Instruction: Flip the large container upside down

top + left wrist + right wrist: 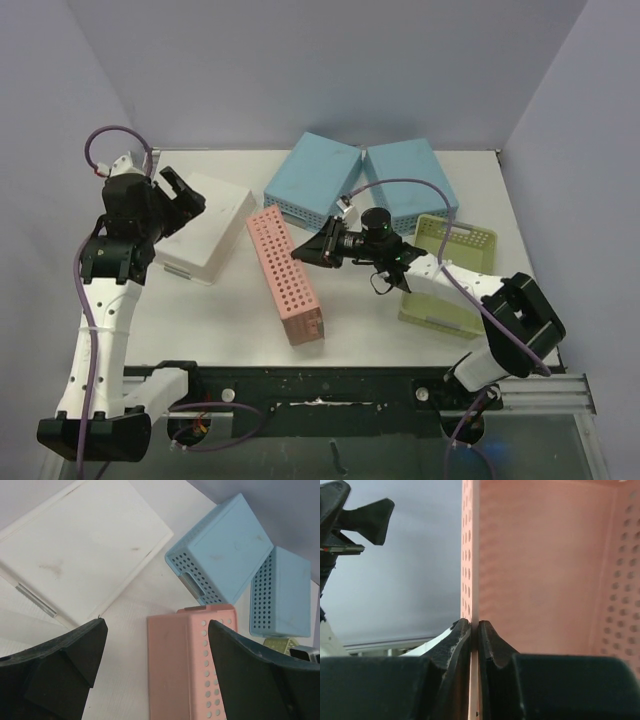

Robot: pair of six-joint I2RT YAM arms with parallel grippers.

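The large pink perforated container [285, 275] stands tipped on one long side in the middle of the table, its opening facing right. My right gripper [303, 252] is shut on its upper wall; in the right wrist view the fingers [474, 630] pinch the thin pink wall [474, 555], with the container's inside [545, 570] to the right. My left gripper [185, 195] is open and empty, hovering over the white container. The left wrist view shows the pink container's bottom [182, 665] between my open left gripper's [157, 630] fingers, well below them.
A white container [205, 232] lies upside down at the left, also seen in the left wrist view [75, 545]. Two blue perforated containers [312, 178] [410, 180] lie upside down at the back. A yellow-green basket [455, 280] stands at the right under my right arm.
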